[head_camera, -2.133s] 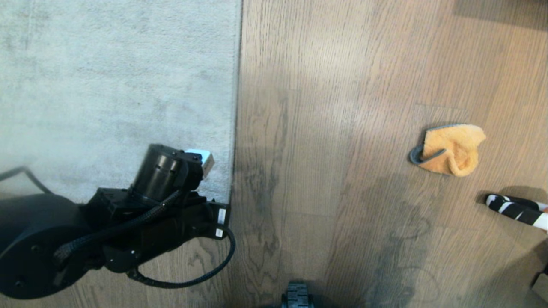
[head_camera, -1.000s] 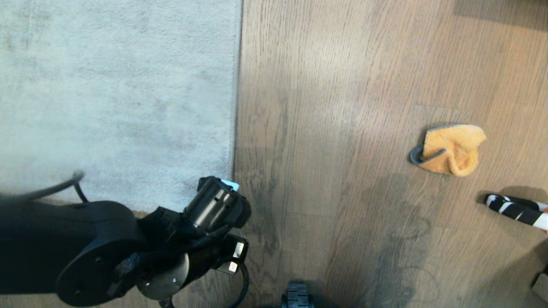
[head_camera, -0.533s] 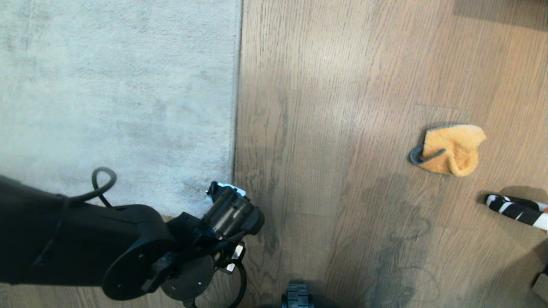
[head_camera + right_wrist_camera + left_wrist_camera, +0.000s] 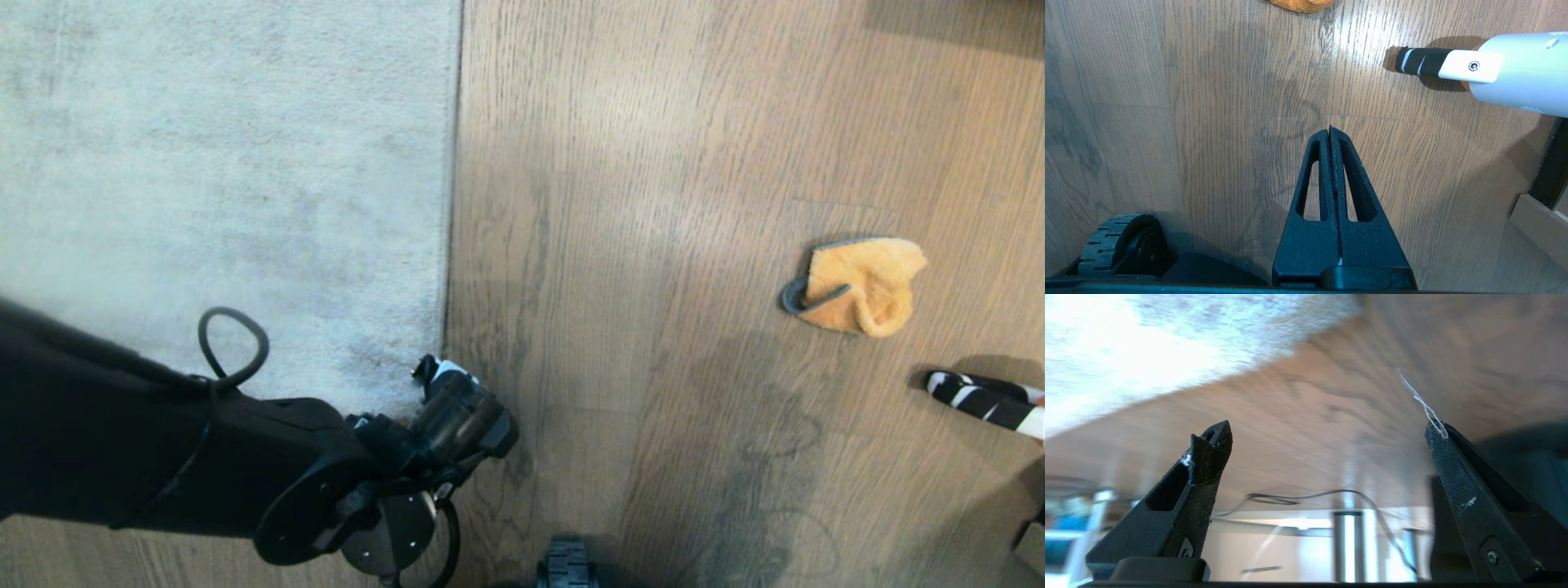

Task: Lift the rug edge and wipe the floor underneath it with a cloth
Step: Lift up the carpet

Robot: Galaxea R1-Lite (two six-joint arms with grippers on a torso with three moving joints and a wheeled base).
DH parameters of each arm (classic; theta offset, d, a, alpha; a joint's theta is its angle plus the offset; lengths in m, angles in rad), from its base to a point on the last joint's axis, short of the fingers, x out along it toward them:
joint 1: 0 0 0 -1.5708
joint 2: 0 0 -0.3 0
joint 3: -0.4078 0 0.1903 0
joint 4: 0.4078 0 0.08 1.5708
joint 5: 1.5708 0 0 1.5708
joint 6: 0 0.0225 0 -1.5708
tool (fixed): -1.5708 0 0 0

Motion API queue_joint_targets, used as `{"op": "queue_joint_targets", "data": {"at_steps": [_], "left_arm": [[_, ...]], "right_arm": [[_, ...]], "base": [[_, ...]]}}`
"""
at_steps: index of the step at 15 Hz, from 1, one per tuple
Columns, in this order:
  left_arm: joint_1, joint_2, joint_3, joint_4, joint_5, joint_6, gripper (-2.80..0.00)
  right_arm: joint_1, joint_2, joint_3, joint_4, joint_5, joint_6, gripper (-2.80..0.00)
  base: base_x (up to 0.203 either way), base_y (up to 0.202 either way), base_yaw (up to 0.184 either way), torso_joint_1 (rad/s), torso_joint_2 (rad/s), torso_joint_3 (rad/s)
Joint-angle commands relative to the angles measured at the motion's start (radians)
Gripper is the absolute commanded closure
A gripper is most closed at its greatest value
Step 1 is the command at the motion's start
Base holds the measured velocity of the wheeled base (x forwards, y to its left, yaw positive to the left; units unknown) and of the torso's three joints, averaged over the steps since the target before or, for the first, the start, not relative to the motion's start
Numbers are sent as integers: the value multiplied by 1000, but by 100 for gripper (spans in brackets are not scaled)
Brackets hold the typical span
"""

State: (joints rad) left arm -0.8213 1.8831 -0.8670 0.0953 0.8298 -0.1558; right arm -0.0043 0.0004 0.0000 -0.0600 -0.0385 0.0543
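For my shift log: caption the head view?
Left gripper open at pale grey-beige rug's corner; fluffy orange cloth lies apart on wooden floor.

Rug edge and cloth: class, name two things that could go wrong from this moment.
1. The left tool is open near the rug edge, which lies flat on the floor; its fingers may slide over the pile rather than get beneath it.
2. The cloth lies well off to the right, untouched, and the right tool is shut, so wiping may lag behind lifting.
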Motion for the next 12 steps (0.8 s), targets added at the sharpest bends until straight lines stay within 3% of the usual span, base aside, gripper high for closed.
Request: {"op": "queue_joint_targets", "data": {"at_steps": [1,6,12], "left_arm": [[14,42,-12,-4,66,21,-280],[41,95,-20,-82,109,73,-280],[45,171,-81,-88,173,77,-280]], "right_arm": [[0,0,0,-1,0,0,0],[1,0,0,-1,0,0,0],[0,0,0,0,0,-1,0]], "base": [[0,0,0,0,0,0],[0,0,0,0,0,0],[0,0,0,0,0,0]]}}
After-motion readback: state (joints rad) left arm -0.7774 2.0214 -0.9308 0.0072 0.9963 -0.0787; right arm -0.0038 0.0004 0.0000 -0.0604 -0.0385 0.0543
